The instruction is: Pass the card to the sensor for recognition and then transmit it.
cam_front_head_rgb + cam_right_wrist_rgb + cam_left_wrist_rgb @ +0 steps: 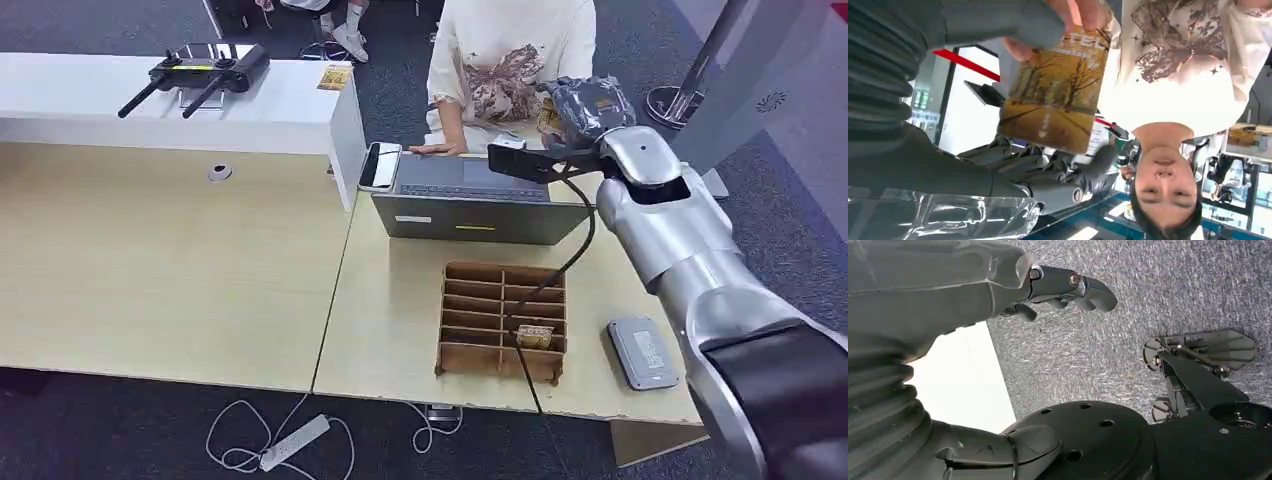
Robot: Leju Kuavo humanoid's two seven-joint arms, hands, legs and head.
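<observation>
The right hand (pixel 1048 170) holds up a yellow card printed with autumn trees (pixel 1055 97), while a person's fingers (pixel 1080 12) pinch its far edge. The left hand (pixel 1068 287) hangs empty over grey carpet (pixel 1158 290), fingers loosely apart.

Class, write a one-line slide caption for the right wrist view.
The robot's right hand and a person's fingers both hold an autumn-tree card.

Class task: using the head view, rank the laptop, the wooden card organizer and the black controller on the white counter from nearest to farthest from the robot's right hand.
1. Laptop: on the table just below and left of the right hand.
2. Wooden card organizer: nearer the table's front edge, below the laptop.
3. Black controller: far left, on the white counter.
</observation>
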